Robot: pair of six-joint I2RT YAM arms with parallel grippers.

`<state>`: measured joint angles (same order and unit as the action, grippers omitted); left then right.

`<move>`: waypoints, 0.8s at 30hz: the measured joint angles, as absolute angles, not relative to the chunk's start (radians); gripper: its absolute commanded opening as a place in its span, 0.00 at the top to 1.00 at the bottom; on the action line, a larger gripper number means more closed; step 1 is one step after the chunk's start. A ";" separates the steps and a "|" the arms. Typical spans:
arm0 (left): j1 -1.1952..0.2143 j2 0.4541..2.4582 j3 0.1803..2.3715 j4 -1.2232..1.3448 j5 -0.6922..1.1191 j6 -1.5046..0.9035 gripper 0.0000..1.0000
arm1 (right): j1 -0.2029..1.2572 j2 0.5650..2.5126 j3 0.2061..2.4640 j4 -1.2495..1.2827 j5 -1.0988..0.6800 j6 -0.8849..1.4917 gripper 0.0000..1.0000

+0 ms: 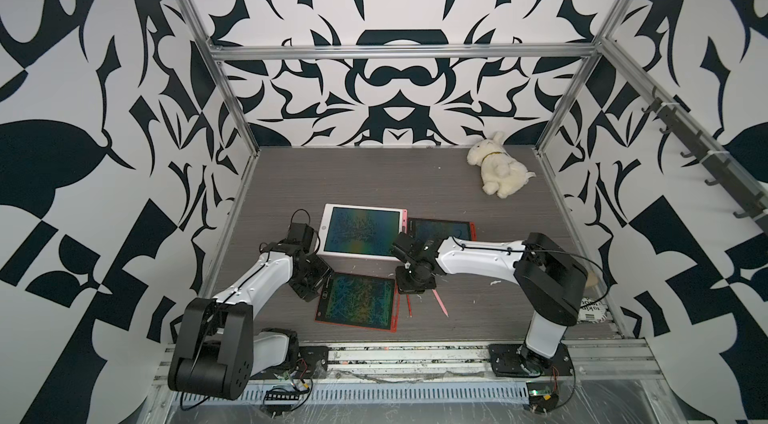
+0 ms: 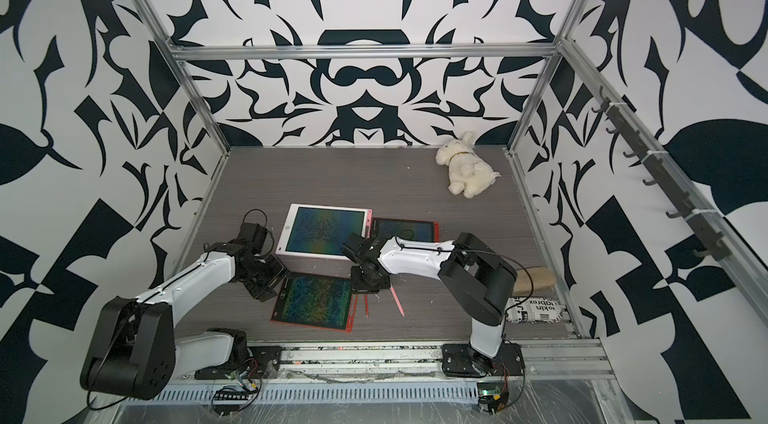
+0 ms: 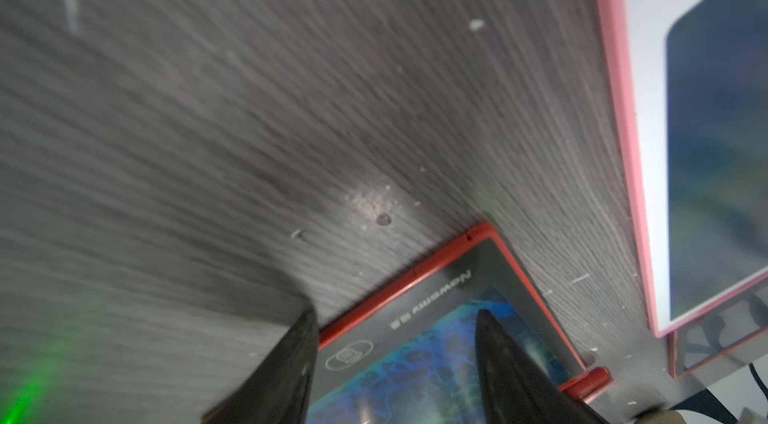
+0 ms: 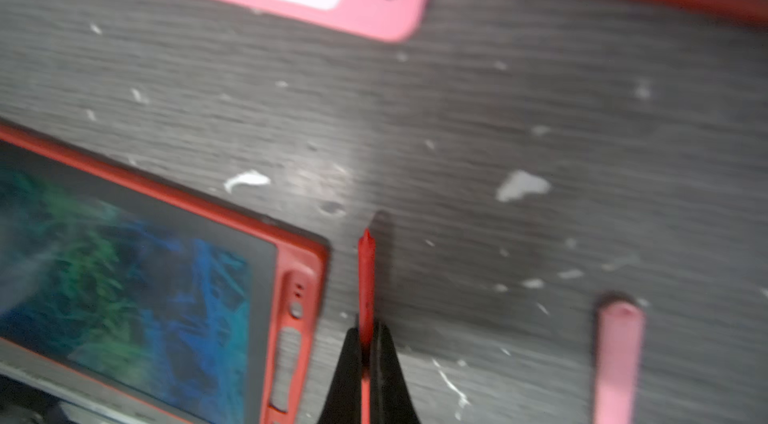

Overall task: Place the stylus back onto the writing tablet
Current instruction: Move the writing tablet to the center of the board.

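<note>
Grey table (image 3: 208, 110); red tablet (image 3: 436, 318) labelled "Newsmy".

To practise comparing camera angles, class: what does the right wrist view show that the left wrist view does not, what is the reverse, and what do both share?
Only the right wrist view shows the right gripper shut on the red stylus, and a pink stylus lying apart. Only the left wrist view shows the left gripper open over the red tablet's corner. Both show the red tablet, the pink tablet and the grey table.
</note>
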<state>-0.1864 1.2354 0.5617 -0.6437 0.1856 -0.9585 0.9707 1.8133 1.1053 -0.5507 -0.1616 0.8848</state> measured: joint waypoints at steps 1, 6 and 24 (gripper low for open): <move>-0.191 1.224 0.553 -0.640 0.187 -0.963 0.39 | 0.971 1.823 1.117 -0.551 -0.165 0.885 1.00; -0.229 1.190 0.530 -0.621 0.170 -0.995 0.39 | 0.968 1.855 1.161 -0.577 -0.173 0.885 1.00; -0.389 1.365 0.651 -0.592 0.090 -1.077 0.36 | 0.907 1.897 1.235 -0.683 -0.125 0.846 1.00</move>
<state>-0.3889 1.3647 0.6506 -0.5922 0.0898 -1.0771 0.9066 1.8965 1.2350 -0.6827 -0.1249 0.8455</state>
